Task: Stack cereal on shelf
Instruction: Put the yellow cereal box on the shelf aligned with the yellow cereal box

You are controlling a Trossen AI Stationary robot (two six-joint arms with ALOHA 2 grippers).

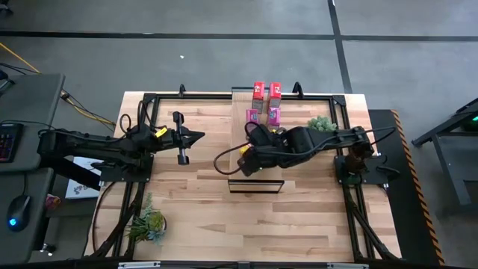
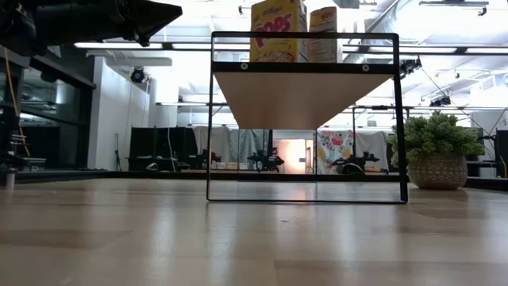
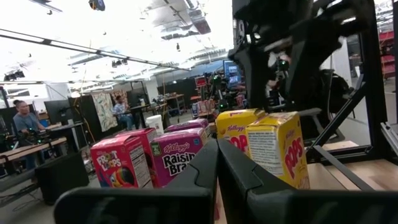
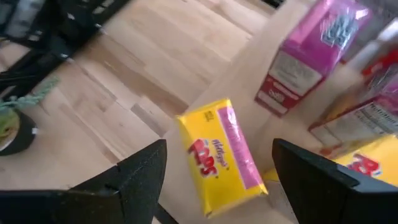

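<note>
The shelf (image 1: 261,179) is a pale plank in a dark frame, running from the table's middle to its far edge. Two red cereal boxes (image 1: 267,91) and two pink ones (image 1: 264,116) stand on its far part. Two yellow boxes (image 2: 278,30) stand upright on it nearer the middle, under my right arm in the high view. My right gripper (image 4: 219,148) hovers open over one yellow box (image 4: 221,158), a finger on either side and clear of it. My left gripper (image 1: 196,137) is shut, raised left of the shelf, pointing at the boxes (image 3: 180,155).
A potted green plant (image 1: 321,123) stands right of the shelf by the far right corner; it also shows in the low view as a plant (image 2: 435,155). A second plant (image 1: 149,224) lies near the left near corner. Bare tabletop (image 1: 224,232) spreads on the near side.
</note>
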